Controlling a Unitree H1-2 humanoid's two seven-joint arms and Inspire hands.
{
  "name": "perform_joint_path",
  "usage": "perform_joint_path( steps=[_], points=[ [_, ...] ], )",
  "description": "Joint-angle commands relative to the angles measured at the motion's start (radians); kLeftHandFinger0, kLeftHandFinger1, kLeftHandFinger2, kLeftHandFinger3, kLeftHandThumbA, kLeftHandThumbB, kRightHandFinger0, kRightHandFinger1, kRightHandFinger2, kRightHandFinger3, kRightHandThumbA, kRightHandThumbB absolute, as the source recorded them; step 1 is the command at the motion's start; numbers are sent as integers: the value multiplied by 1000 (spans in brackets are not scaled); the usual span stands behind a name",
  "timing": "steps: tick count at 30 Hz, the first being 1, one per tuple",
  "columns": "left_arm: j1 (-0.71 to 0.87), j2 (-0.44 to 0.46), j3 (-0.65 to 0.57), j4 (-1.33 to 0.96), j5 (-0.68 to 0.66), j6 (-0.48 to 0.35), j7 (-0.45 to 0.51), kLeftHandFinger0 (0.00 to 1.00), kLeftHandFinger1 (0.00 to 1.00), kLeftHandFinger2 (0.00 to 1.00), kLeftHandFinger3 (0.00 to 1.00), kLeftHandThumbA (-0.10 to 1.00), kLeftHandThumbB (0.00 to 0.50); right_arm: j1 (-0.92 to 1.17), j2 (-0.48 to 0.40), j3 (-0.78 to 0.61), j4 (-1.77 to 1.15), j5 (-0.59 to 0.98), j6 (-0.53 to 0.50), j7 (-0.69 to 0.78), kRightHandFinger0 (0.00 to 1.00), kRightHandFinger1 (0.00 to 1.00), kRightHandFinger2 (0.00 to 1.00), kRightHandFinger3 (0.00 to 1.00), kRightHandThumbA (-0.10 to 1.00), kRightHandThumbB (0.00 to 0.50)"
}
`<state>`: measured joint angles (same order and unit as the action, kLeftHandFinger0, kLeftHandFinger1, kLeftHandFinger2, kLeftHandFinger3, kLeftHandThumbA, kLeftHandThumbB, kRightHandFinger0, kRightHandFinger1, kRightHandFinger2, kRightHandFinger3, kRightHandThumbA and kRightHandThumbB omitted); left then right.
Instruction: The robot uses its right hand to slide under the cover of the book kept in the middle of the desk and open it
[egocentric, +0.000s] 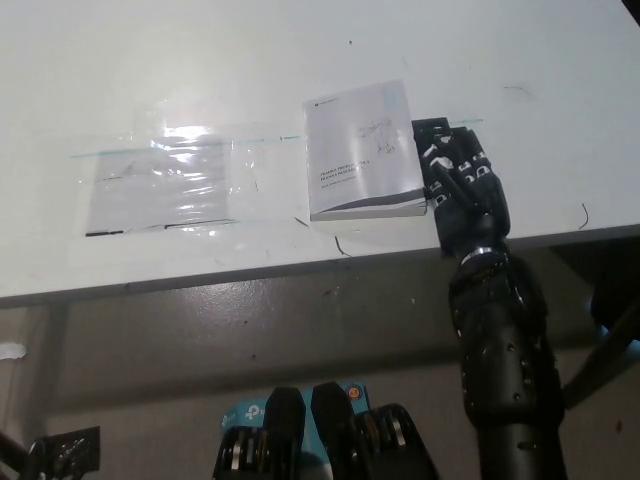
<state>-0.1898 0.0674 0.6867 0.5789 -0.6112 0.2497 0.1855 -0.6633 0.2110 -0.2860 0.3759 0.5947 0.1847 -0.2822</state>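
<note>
A closed white book (362, 150) with dark cover text lies flat near the middle of the white desk (300, 50), close to the front edge. My black right hand (458, 185) is held just above the desk just right of the book, its fingers curled and its fingertips (428, 155) touching the book's right edge. It holds nothing. The cover lies flat. My left hand is out of view.
A clear plastic bag (170, 180) with a green zip strip lies flat on the desk left of the book. The desk's front edge (300, 265) runs just below book and hand. Grey floor shows below it.
</note>
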Motion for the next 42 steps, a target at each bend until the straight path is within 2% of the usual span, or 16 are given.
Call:
perform_joint_path(
  steps=[1,4,8,9,11,15,18,20,22,23,26,28,34,37,38,42],
  points=[
    [-6,16,-2,-2,-6,-23,1,799,814,859,883,503,291,-23,16,8,1,-6,-33,51,1000,1000,1000,1000,1000,0],
    [-2,11,-1,-4,-1,-26,13,767,790,830,844,503,298,-18,14,13,7,-14,-32,58,1000,1000,1000,1000,1000,0],
    [10,6,0,-26,-11,-20,-1,828,845,867,860,496,277,-22,9,2,13,-8,-27,63,992,1000,1000,1000,1000,1],
    [13,9,-2,-21,-15,-24,-18,852,868,901,876,506,289,-23,8,1,12,-11,-27,61,990,1000,1000,1000,1000,1],
    [13,9,-1,-18,-18,-25,-19,847,872,915,914,518,289,-24,11,-5,11,-12,-29,51,1000,1000,1000,1000,1000,0],
    [12,11,-10,-22,-6,-24,-7,804,833,876,892,511,303,-19,19,-7,13,-8,-32,54,1000,1000,1000,1000,1000,0],
    [13,10,-11,-29,-6,-19,-3,806,823,853,883,493,306,-23,26,-3,28,-14,-37,59,974,1000,1000,1000,1000,13],
    [10,9,1,-27,-20,-18,3,843,867,869,842,480,299,-35,30,8,44,-27,-45,61,937,1000,1000,1000,1000,16],
    [13,14,-2,-29,-18,-15,1,849,869,877,864,483,289,-38,35,7,51,-28,-53,62,924,1000,1000,1000,1000,14],
    [14,12,1,-30,-19,-14,7,824,848,865,841,462,284,-48,35,15,55,-42,-56,57,876,1000,1000,1000,1000,21],
    [21,16,-4,-33,-15,-13,3,830,857,875,864,454,288,-49,33,26,61,-57,-64,61,860,1000,1000,1000,1000,27],
    [17,22,-6,-18,-14,-14,-1,826,870,928,924,487,265,-68,32,39,57,-69,-58,61,862,1000,1000,1000,1000,30],
    [26,16,-14,-29,-10,-8,2,831,846,909,928,443,254,-89,46,65,59,-92,-43,55,868,1000,1000,1000,1000,39],
    [20,23,-11,-12,-7,-6,15,815,815,853,897,507,265,-82,49,99,71,-121,-47,70,813,1000,1000,1000,1000,56],
    [22,20,-5,-15,-17,-6,10,820,818,859,895,505,254,-88,47,123,81,-154,-47,62,748,1000,1000,1000,1000,82],
    [24,22,-7,-15,-10,-6,16,814,820,872,895,501,234,-103,39,148,97,-178,-56,62,678,1000,1000,1000,1000,92]
  ],
)
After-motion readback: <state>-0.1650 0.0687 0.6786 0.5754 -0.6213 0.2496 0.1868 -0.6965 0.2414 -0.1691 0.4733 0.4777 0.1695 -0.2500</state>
